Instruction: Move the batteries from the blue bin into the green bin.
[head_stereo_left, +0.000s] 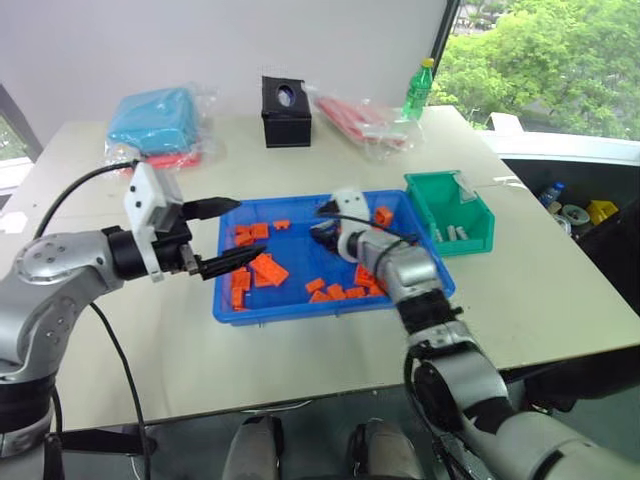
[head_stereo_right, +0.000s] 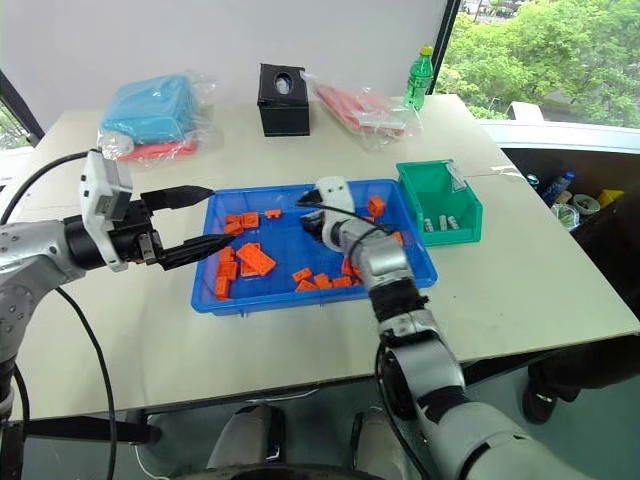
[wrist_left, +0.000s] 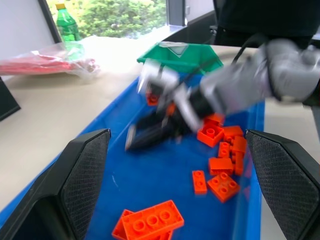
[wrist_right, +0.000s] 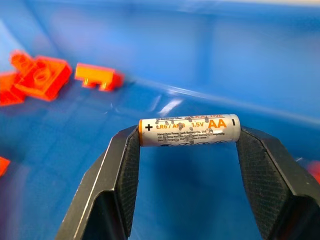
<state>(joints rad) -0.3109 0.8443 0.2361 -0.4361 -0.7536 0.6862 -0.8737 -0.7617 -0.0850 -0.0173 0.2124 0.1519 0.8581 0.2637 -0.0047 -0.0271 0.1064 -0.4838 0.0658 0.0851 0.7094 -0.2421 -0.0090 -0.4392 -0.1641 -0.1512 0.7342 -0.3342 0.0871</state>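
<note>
So the right gripper (wrist_right: 187, 137) has an AA battery (wrist_right: 189, 130) pinched end to end between its fingers, held over the floor of the blue bin (head_stereo_left: 262, 312), toward the bin's far side. Looks like the carry step to me: one cell picked, not dropped off yet.

Next it needs to swing right over the blue rim to the green bin (head_stereo_left: 473, 240), which sits just beside the blue one on the right, then let go above the opening. A few batteries seem to lie in there already.

The left gripper (head_stereo_left: 227, 235) hovers at the bin's left edge, fingers wide, holding nothing.

Hard to say whether any batteries are left among the orange blocks (head_stereo_left: 267, 269); the right arm covers part of the tray.
</note>
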